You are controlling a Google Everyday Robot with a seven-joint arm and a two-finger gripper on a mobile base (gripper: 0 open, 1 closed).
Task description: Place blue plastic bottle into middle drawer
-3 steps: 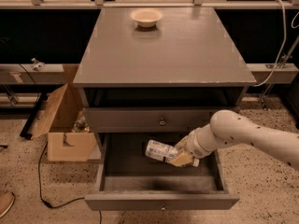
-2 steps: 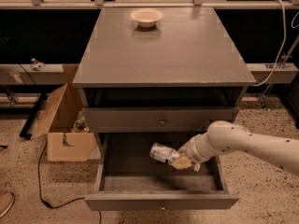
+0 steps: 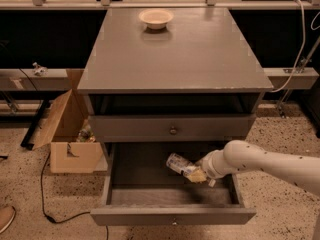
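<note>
Grey wood, the middle drawer (image 3: pixel 172 216) stands pulled open below and around my pincer (image 3: pixel 198 174), which reaches in from the right on my white arm (image 3: pixel 270 161). The pincer is opening at the blue plastic bottle (image 3: pixel 179 164). It is at what looks like the bottle's right-hand end, while the rest of the body juts out to the pincer's left, lying nearly on its side with the far end tipped slightly up. The bottle is inside the drawer's outline, over the bare floor. I cannot tell whether it hangs just above the boards or touches them.

Handling, as I judge it:
- **Weight and wall:** The bottle is small, so probably light, and its thin wall would dent under a hard squeeze. I cannot tell how full it is.
- **Surface:** The clear plastic is smooth and may slip, so the labelled band should give the surest hold.
- **Best grip:** Across the round body at mid-length would be better than an end grip, which lets the free end sag.
- **On release:** Being round, it may roll.

Just above the pincer is the shut upper drawer (image 3: pixel 130 128). Far above, on the table (image 3: pixel 200 59), sits a cream bowl (image 3: pixel 156 18). A cardboard box (image 3: pixel 65 134) stands well to the left.
</note>
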